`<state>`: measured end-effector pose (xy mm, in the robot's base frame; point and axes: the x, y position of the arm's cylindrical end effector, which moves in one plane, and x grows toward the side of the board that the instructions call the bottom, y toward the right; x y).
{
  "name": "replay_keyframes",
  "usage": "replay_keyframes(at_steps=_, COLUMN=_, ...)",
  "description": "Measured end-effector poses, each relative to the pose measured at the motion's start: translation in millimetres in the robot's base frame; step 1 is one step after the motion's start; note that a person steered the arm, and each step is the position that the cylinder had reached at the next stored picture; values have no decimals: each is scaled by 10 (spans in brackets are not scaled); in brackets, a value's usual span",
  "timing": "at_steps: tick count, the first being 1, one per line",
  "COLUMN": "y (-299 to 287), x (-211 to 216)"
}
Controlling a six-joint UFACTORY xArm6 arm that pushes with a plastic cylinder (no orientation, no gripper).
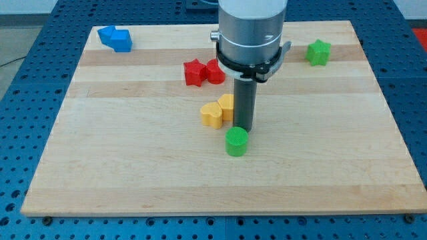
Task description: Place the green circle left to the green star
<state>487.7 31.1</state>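
Note:
The green circle (pixel 236 142) lies on the wooden board (pixel 133 167) just below the view's middle. The green star (pixel 319 53) sits near the view's top right, far from the circle. My tip (pixel 242 129) is at the end of the dark rod, right at the green circle's upper edge, seemingly touching it. The rod stands just right of the yellow blocks.
Two yellow blocks (pixel 217 111) lie touching each other, just left of the rod. Two red blocks (pixel 203 72) sit together above them. Two blue blocks (pixel 115 38) sit at the top left corner. The arm's silver body (pixel 251 30) hangs over the top middle.

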Motion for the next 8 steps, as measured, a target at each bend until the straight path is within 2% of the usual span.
replay_keyframes(at_steps=2, y=-689, x=245)
replay_keyframes(at_steps=3, y=-899, x=634)
replay_keyframes(at_steps=4, y=-512, x=602)
replay_keyframes(at_steps=6, y=354, x=9)
replay_keyframes(at_steps=7, y=522, x=32)
replay_keyframes(at_steps=8, y=463, x=432)
